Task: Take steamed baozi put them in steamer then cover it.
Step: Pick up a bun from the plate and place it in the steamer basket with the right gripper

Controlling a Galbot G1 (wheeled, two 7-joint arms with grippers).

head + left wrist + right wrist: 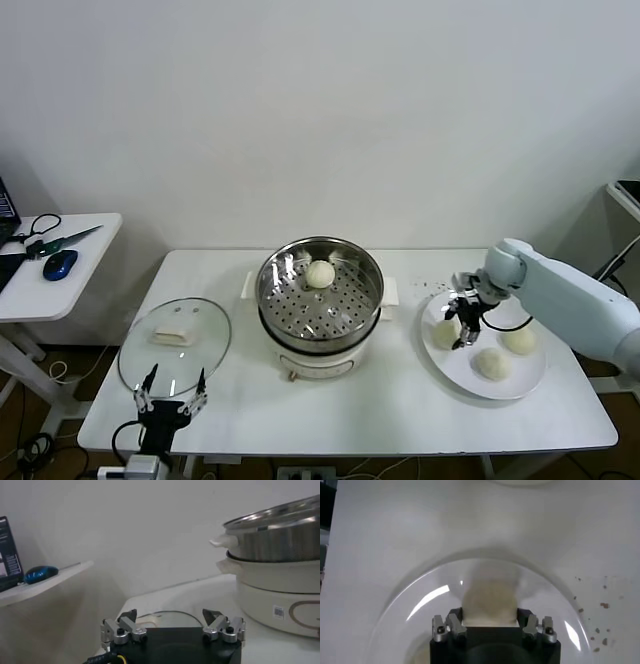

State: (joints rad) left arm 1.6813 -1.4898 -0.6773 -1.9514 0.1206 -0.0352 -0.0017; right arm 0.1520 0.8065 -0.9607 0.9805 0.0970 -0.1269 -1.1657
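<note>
The steamer (370, 262) stands at the table's middle with one steamed baozi (320, 273) on its perforated floor. Three more baozi lie on a white plate (450, 365) at the right. My right gripper (462, 325) is down over the plate's left side, shut on the left baozi (446, 333); in the right wrist view this bun (489, 600) fills the gap of the gripper (489, 617). The other two (519, 340) (491, 363) lie free. The glass cover (175, 345) lies flat at the left. My left gripper (172, 390) is open and empty at its near edge.
A small side table (70, 280) at the far left holds scissors (55, 240) and a blue mouse (60, 264). Dark crumbs (435, 287) lie on the table behind the plate. The left wrist view shows the steamer's side (280, 545) and the cover's rim (160, 614).
</note>
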